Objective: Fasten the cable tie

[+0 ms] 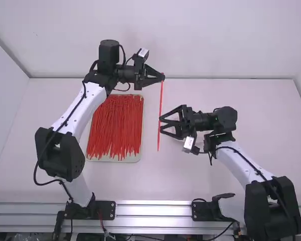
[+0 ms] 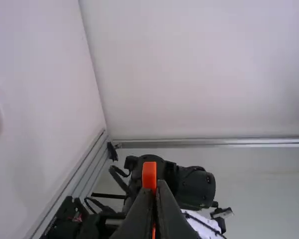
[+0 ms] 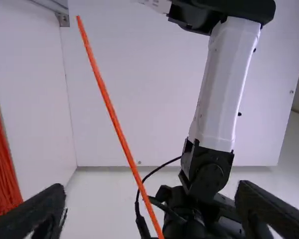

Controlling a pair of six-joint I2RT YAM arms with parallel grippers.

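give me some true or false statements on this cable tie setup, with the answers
1. The left hand is shut on one red cable tie. True.
2. The right hand is shut on the tie's lower end. False: it is open, its fingers spread near the tie's lower half.
3. The held tie is already looped. False: it hangs straight and unfastened.
4. A pile of spare ties lies on a board on the left arm's side of the table. True.
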